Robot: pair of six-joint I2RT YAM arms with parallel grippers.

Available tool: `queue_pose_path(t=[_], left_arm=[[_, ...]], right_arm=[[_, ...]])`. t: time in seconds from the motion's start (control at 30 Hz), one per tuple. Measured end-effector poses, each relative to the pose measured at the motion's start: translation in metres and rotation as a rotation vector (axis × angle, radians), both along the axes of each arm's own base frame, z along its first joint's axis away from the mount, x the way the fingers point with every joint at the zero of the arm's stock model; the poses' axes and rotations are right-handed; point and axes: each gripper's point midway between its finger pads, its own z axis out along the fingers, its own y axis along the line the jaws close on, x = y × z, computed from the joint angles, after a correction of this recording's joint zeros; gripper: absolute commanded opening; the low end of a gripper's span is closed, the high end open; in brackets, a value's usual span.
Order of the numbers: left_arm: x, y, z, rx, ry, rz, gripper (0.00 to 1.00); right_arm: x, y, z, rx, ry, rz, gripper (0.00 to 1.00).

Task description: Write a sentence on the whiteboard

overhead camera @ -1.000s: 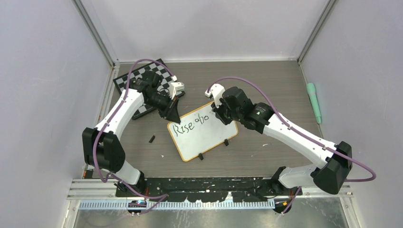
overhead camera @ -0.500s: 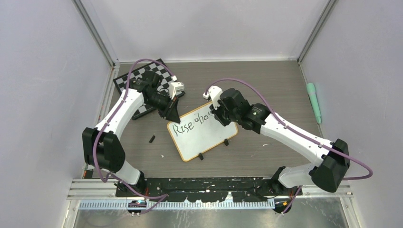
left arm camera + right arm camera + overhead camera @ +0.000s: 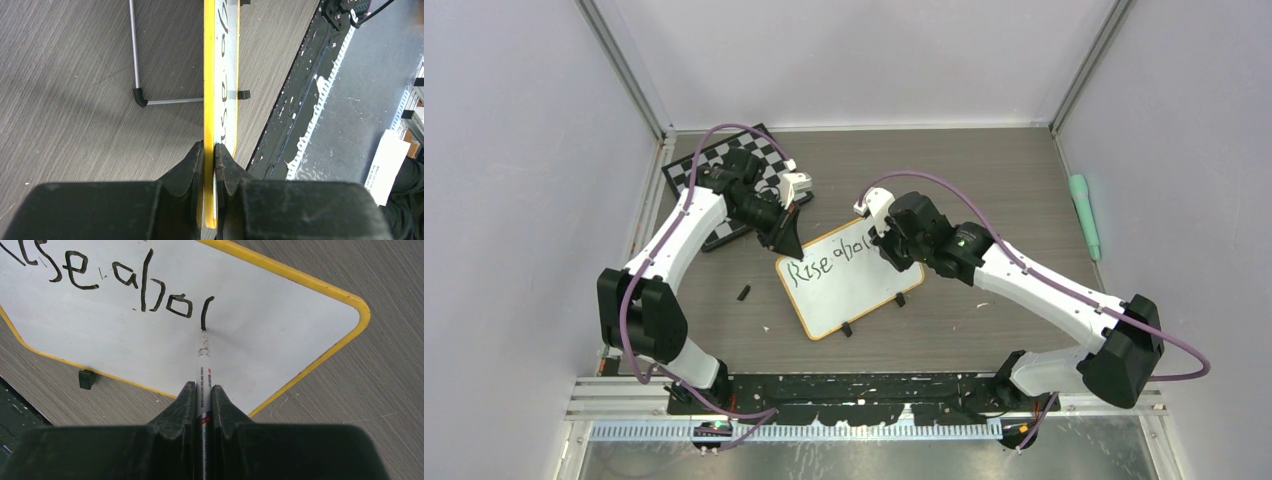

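Observation:
The whiteboard [image 3: 854, 292] lies tilted in the middle of the table, white with a yellow-orange rim. My left gripper [image 3: 786, 244] is shut on its upper-left rim; in the left wrist view the whiteboard [image 3: 220, 75] runs edge-on between the pads of my left gripper [image 3: 209, 150]. My right gripper [image 3: 202, 390] is shut on a white marker [image 3: 203, 367] whose tip touches the whiteboard [image 3: 280, 325]. The sentence [image 3: 125, 287] reads "Rise abo" followed by one fresh curved stroke, and the tip rests at that stroke's lower end. In the top view my right gripper [image 3: 887, 246] hovers over the board's upper-right part.
A black-and-white chessboard [image 3: 714, 165] lies at the back left under my left arm. A green pen-like object [image 3: 1084, 215] sits against the right wall. A small black piece [image 3: 743, 293] lies left of the board. A thin wire stand [image 3: 135, 55] and black foot clips [image 3: 86, 379] show beside the board.
A new curved stroke has appeared after "abo". My right gripper has drawn the marker slightly down the board. My left gripper has stayed clamped on the rim.

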Motion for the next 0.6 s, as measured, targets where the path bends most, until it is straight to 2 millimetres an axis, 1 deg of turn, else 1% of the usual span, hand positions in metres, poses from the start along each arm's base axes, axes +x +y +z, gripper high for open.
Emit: queue_pose_path(t=[0.1,0.4,0.5,0.6], left_arm=[[0.000,0.000,0.000,-0.001,0.000,0.000,0.00],[0.000,0.000,0.000,0.000,0.001,0.000,0.01],[0.000,0.000,0.000,-0.002,0.002,-0.001,0.01],[0.000,-0.001,0.000,-0.004,0.003,-0.002,0.01]], right_arm=[[0.002,0.000,0.002,-0.001,0.000,-0.003,0.00],[0.019,0.000,0.022,0.025,-0.034,-0.038,0.00],[0.019,0.000,0.024,0.030,-0.032,-0.034,0.00],[0.014,0.004,0.023,0.043,-0.013,-0.010,0.00]])
